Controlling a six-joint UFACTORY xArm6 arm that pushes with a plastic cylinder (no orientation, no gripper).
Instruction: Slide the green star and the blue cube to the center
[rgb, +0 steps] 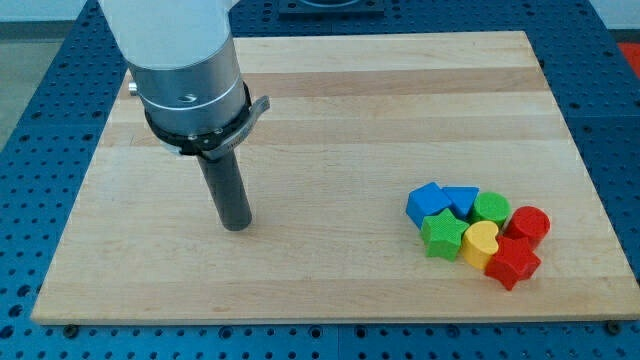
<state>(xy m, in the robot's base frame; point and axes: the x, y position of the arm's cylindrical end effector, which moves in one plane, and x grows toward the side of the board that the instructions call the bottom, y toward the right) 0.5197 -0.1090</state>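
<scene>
Green star (442, 236) and blue cube (426, 202) both sit in a tight cluster near the tabletop's (380, 100) bottom right corner, well apart from my tip (236, 226). No fingers exist on this arm; it ends in a straight dark rod, and my tip rests on the wood in the left half of the tabletop, nearer the bottom edge than the top edge, with bare wood all around it. Above the rod, the arm's grey and white body covers part of the top left corner.

From my tip, the cluster lies far off toward the right edge. The blue cube is the cluster's nearest top-left member, and the green star touches it just below. Beside the cube, toward the right edge, is a blue triangular block (461, 198), then a green cylinder (491, 207), then a red cylinder (528, 224). A yellow heart (480, 242) sits against the star's right side, and a red star (513, 262) lies closest to the bottom right corner.
</scene>
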